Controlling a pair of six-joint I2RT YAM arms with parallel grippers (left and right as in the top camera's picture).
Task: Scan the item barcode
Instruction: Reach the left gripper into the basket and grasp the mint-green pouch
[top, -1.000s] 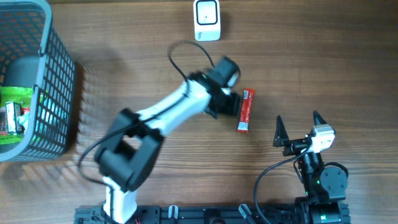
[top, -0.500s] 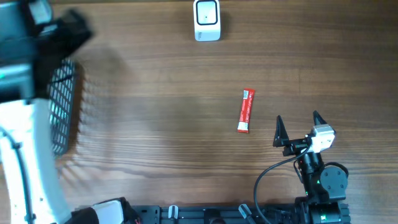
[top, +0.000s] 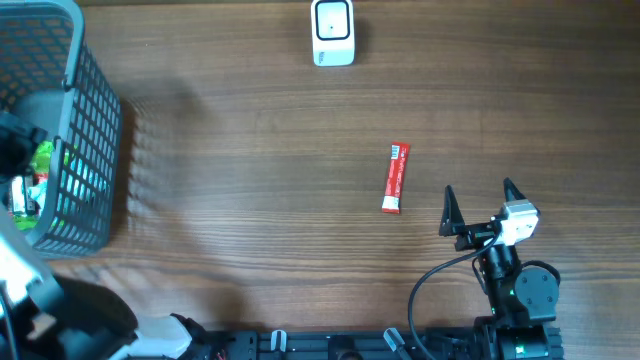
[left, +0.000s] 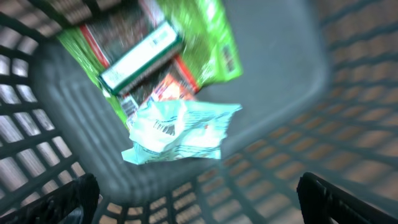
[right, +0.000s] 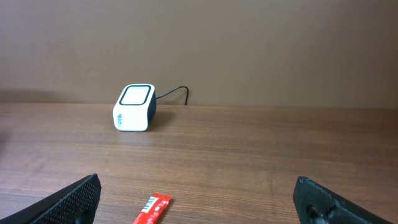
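Note:
A red stick packet (top: 395, 178) lies alone on the wooden table, also low in the right wrist view (right: 152, 211). The white barcode scanner (top: 332, 32) stands at the far edge, facing up (right: 134, 107). My left gripper (left: 202, 205) hangs open above the grey basket (top: 100, 130), nothing between its fingers. Under it lie a teal-and-white packet (left: 177, 130), a green bag (left: 208, 43) and a small green-and-white box (left: 140, 56), all blurred. My right gripper (top: 478, 215) stands open and empty, just right of the red stick packet.
The basket's mesh walls (left: 354, 143) are below the left gripper. The scanner's black cable (right: 174, 92) runs off behind it. My left arm (top: 12, 250) reaches up along the table's left edge.
The left gripper opened and let go of the red stick packet at the table's middle, then the arm swung left over the basket. The right arm has not moved.

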